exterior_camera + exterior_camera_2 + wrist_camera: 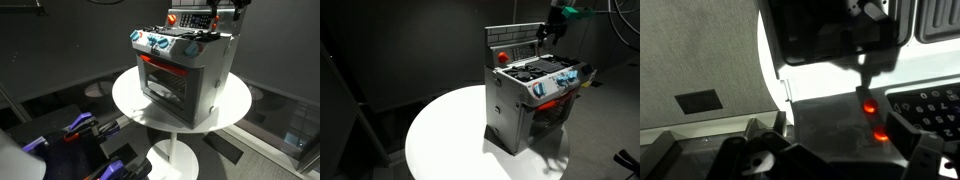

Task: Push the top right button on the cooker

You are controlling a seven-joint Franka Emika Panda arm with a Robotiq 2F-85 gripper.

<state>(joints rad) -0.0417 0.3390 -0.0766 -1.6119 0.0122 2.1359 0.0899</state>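
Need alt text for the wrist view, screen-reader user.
Dim, blurry close-up: the dark gripper enters from the bottom over the cooker, where two small red lights glow. Grey floor with a dark rectangular patch fills the left. Whether the jaws are open cannot be told.

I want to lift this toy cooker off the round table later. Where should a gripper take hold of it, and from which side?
Probably the upright back panel of the toy cooker, coming from above. It is a thin wall standing free along the rear top edge, so jaws could straddle its thickness. The boxy body looks too wide to span.
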